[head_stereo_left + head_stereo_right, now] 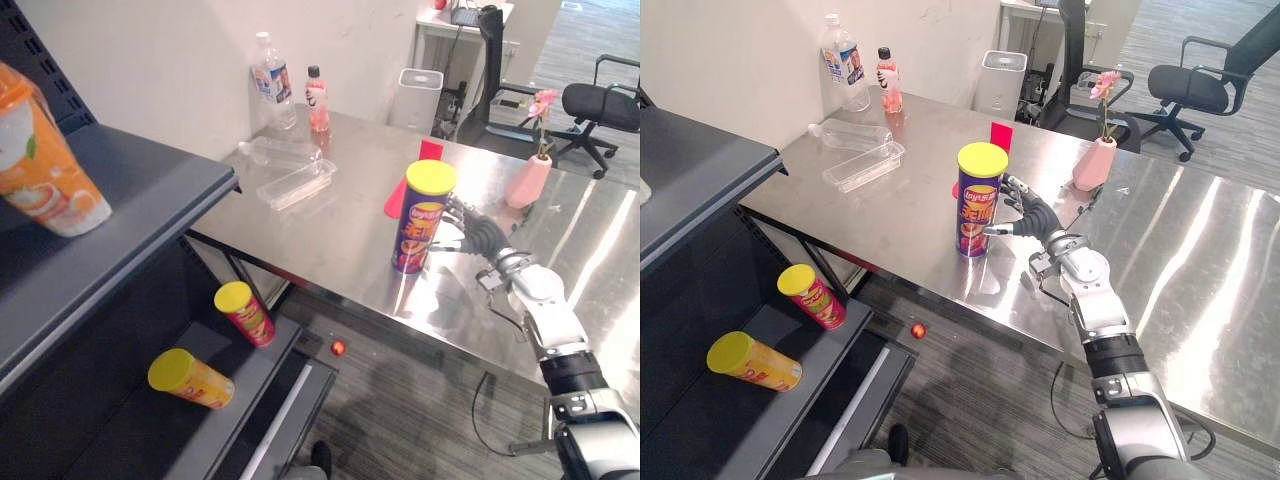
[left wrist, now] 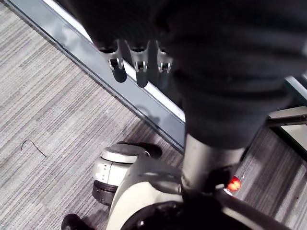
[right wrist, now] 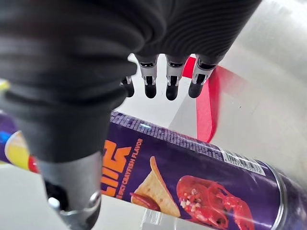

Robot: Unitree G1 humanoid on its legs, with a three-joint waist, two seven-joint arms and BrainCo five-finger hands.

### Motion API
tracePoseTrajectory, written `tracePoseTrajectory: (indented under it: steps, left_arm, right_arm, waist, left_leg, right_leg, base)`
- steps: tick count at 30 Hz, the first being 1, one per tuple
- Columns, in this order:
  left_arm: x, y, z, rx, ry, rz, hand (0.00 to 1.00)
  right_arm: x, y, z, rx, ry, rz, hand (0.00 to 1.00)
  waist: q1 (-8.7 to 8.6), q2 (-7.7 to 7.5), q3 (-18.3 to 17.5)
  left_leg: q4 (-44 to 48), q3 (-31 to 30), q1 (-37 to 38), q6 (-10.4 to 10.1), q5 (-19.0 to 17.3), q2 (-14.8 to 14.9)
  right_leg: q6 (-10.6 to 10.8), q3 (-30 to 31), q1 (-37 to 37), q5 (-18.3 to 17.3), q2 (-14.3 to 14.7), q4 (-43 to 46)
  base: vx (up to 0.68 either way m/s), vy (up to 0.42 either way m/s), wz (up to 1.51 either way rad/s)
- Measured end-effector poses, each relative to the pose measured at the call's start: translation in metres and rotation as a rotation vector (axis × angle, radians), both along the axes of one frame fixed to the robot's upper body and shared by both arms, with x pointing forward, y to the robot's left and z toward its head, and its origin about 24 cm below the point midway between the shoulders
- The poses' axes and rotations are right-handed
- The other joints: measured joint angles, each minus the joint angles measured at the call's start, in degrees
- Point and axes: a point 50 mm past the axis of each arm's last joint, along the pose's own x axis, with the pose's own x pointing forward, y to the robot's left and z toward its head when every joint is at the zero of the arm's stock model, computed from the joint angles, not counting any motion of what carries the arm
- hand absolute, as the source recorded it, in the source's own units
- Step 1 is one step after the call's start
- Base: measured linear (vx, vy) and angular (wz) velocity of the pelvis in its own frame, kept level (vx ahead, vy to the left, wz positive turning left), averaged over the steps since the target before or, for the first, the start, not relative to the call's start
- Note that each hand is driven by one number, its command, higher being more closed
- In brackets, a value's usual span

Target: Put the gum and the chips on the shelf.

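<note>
Reaching for the purple chips can [image 1: 981, 200], upright on the steel table [image 1: 1200, 270], the right hand [image 1: 1036, 218] sat just beside it, fingers spread, gripping nothing. Next it likely needed to close round the can. The left hand [image 2: 138, 64] hung relaxed above the floor [image 2: 53, 124].

Purple chips can [image 1: 421, 222] — yellow lid, upright on the steel table [image 1: 330, 240]; flat red pack [image 1: 1001, 135] lies just behind.

Tall purple yellow-lidded chip can [image 3: 192, 177], lower frame: big orange lettering, a white flavour line, a barcode by its metal end. Clear plastic bottle [image 1: 272, 70], upper middle: blue label too small to read.
</note>
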Motion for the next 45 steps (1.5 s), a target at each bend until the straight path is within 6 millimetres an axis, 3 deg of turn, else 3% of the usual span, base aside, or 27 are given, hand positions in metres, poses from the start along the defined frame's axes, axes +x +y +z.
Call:
tracePoseTrajectory:
  steps: [20,21,45]
  left_arm:
    - [0.0062,-0.0005,0.0016,0.001,-0.025,-0.009,0.0]
    - [0.0062,-0.0005,0.0016,0.001,-0.025,-0.009,0.0]
    - [0.0056,-0.002,0.0011,-0.016,-0.025,0.025,0.0]
  right_arm:
    - [0.0064,0.0041,0.0032,-0.011,0.0,0.006,0.0]
    - [0.0064,0.0052,0.0027,-0.014,0.002,0.01,1.0]
    - [0.008,0.007,0.0045,-0.046,-0.019,-0.01,1.0]
  waist:
    - [1.18,0.02,1.13]
    - [1.2,0.02,1.13]
    - [1.28,0.03,1.15]
  left_leg:
    - [0.0,-1.35,-0.28,-0.06,0.23,-0.17]
    - [0.0,-1.46,-0.34,-0.06,0.24,-0.19]
    - [0.0,-2.17,-0.86,-0.11,0.62,-0.17]
  right_leg:
    - [0.26,-1.35,0.5,-0.19,0.03,0.0]
    - [0.26,-1.48,0.5,-0.19,0.03,0.0]
    - [0.26,-2.03,0.41,-0.2,0.12,0.05]
  base:
    - [0.01,-0.002,0.03]
    - [0.0,0.0,0.0]
    - [0.0,0.0,0.01]
